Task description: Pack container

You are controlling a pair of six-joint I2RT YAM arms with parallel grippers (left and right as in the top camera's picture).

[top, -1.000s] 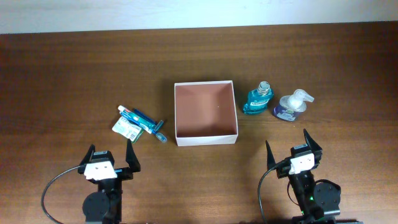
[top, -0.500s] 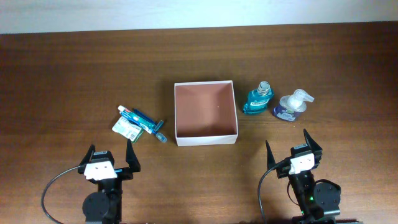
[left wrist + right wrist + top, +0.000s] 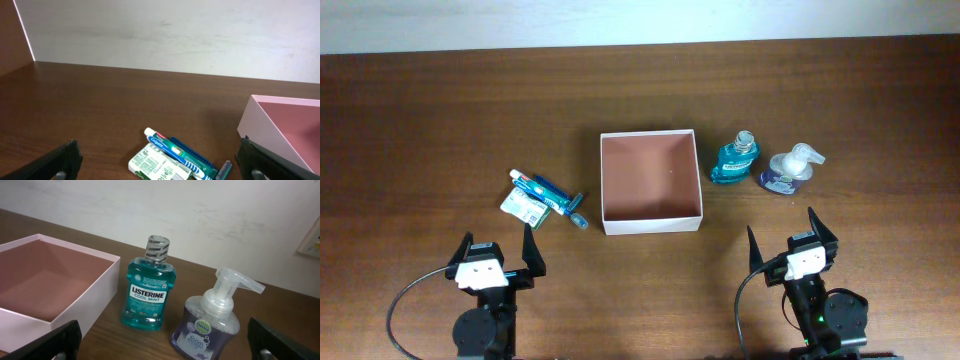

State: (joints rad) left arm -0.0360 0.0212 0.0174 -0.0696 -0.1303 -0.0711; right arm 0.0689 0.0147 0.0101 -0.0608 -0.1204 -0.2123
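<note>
The container (image 3: 651,224), a shallow square box with white walls and a reddish-brown inside, sits mid-table and holds nothing; it also shows in the left wrist view (image 3: 260,127) and the right wrist view (image 3: 95,297). A teal mouthwash bottle (image 3: 735,158) (image 3: 149,292) and a clear pump bottle (image 3: 790,168) (image 3: 212,317) stand right of it. A toothpaste tube (image 3: 535,188) (image 3: 172,148), a white-green soap box (image 3: 522,207) (image 3: 159,166) and a blue razor (image 3: 570,205) (image 3: 200,159) lie left of it. My left gripper (image 3: 500,250) (image 3: 160,165) and right gripper (image 3: 782,238) (image 3: 162,342) are open and empty near the front edge.
A white wall runs along the table's far edge (image 3: 640,20). Bare wooden tabletop (image 3: 420,130) surrounds the objects.
</note>
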